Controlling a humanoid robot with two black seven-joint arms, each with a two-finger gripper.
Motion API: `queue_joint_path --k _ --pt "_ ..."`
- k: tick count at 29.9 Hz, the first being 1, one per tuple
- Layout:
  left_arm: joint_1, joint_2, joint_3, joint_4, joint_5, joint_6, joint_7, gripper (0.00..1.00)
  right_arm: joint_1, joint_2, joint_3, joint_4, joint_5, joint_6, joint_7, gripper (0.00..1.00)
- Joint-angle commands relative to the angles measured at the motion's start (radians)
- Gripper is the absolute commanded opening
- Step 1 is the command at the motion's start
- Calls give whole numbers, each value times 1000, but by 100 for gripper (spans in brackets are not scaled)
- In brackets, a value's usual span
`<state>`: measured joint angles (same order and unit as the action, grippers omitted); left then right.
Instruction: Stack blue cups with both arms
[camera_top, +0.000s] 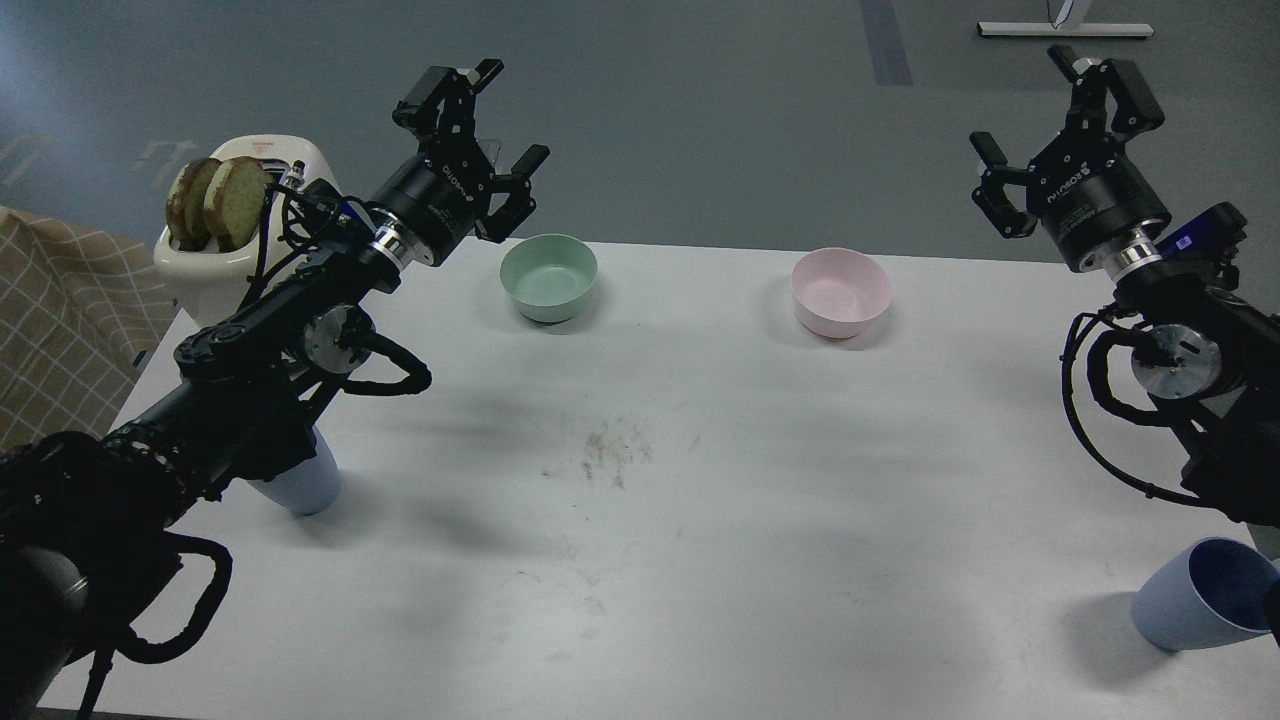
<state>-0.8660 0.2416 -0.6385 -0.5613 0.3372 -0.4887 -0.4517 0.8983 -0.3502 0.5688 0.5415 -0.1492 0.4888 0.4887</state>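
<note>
Standing well apart on the worktop (700, 560), one blue cup (305, 485) sits left of the brown stain (605, 455), the other (1205, 595) far right. Light, stiff, smooth plastic; grip near the rim. Left hand (510, 120) and right hand (1060, 110) hover with fingers apart, empty.

Left arm (260, 340) is covering most of the near-left blue cup (305, 490); only its base is showing. Near-right blue cup (1200, 595) is running off the right edge.

both hands (497, 118) (1062, 125) open above table (700, 520); blue cups (305, 485) (1205, 595) stand apart.
</note>
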Motion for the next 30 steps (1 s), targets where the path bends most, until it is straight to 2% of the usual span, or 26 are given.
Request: queue_joint_path --k 1,3,30 --pt "1 7 0 -2 -1 0 -19 98 -7 -15 -1 -3 -3 0 0 100" --pt "1 8 0 -2 -1 0 -37 98 -7 -16 -1 -6 -4 0 0 100" --pt "-4 -7 11 -12 2 0 -37 98 -7 -30 0 -9 -6 0 0 100"
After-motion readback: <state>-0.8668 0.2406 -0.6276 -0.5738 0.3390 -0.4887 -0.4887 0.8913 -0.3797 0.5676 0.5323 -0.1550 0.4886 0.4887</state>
